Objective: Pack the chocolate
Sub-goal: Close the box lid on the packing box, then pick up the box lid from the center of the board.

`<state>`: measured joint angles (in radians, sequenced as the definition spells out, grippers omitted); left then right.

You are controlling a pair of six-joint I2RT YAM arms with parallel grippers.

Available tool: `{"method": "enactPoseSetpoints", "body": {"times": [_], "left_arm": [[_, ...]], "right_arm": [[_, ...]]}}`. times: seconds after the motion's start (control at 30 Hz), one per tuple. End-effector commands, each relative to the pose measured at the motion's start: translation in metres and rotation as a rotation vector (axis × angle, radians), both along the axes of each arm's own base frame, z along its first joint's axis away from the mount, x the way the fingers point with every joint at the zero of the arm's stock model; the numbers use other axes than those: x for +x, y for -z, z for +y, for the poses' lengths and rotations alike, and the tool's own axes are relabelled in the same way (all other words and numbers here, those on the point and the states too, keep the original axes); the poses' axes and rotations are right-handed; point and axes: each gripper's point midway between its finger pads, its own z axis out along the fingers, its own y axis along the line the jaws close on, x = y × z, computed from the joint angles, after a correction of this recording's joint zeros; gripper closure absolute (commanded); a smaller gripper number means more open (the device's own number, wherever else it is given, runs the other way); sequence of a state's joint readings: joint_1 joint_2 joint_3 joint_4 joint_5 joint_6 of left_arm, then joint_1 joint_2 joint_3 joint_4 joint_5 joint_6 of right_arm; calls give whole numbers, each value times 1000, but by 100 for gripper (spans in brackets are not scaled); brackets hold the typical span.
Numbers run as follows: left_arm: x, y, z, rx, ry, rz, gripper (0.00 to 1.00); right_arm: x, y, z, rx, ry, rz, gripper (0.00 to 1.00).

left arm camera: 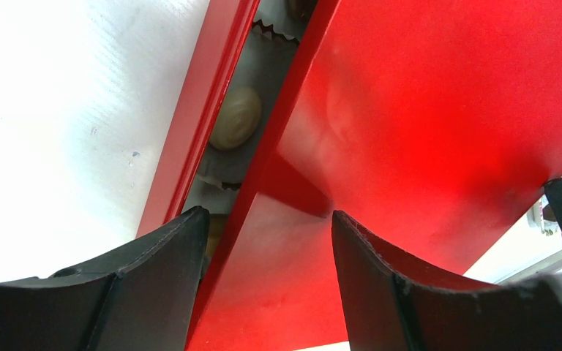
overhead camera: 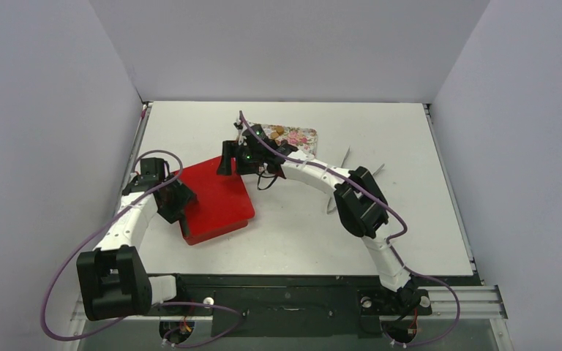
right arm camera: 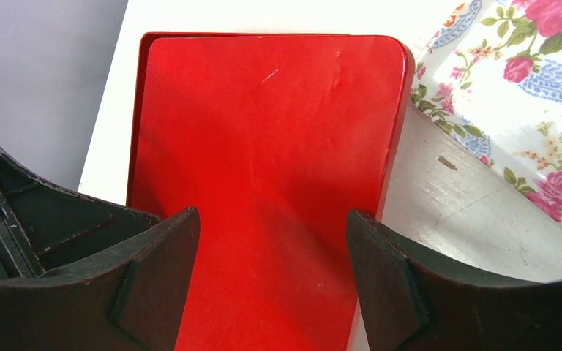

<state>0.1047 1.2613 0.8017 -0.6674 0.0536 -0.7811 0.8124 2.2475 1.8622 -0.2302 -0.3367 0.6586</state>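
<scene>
A red box lid (overhead camera: 216, 197) lies slightly askew over its red base (left arm camera: 197, 110). Through the gap along one side shows a cream chocolate (left arm camera: 235, 128) in a white paper cup (left arm camera: 263, 33). A few more chocolate pieces (overhead camera: 276, 131) sit on the floral tray (overhead camera: 300, 137) behind. My left gripper (overhead camera: 179, 201) is at the lid's left edge, open; in the left wrist view it (left arm camera: 267, 219) straddles that edge. My right gripper (overhead camera: 227, 157) hangs open over the lid's far end (right arm camera: 263, 131), with nothing between its fingers (right arm camera: 168, 256).
The floral tray (right arm camera: 527, 95) lies just right of the box's far end. A pair of metal tongs lies on the table beside the right arm's elbow. Grey walls close in the table on the left, back and right.
</scene>
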Motion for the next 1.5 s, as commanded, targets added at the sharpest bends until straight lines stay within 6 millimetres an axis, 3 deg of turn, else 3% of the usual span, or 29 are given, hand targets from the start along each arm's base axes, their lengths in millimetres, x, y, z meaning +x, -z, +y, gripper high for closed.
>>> {"method": "enactPoseSetpoints", "body": {"times": [0.0,0.37,0.63,0.83,1.3,1.47], "left_arm": [[23,-16,9,43,-11,-74,40],[31,-14,9,40,-1,-88,38],[42,-16,6,25,6,-129,37],[49,-19,6,22,7,-158,37],[59,-28,2,2,21,-203,43],[60,-36,2,2,27,-223,48]], "right_arm": [[9,-62,-8,72,4,-88,31],[18,-48,-25,34,46,-77,27],[20,-7,-24,-5,59,-13,28],[19,5,-16,14,51,21,31],[14,4,-1,72,45,58,43],[13,-5,1,79,49,47,46]]}}
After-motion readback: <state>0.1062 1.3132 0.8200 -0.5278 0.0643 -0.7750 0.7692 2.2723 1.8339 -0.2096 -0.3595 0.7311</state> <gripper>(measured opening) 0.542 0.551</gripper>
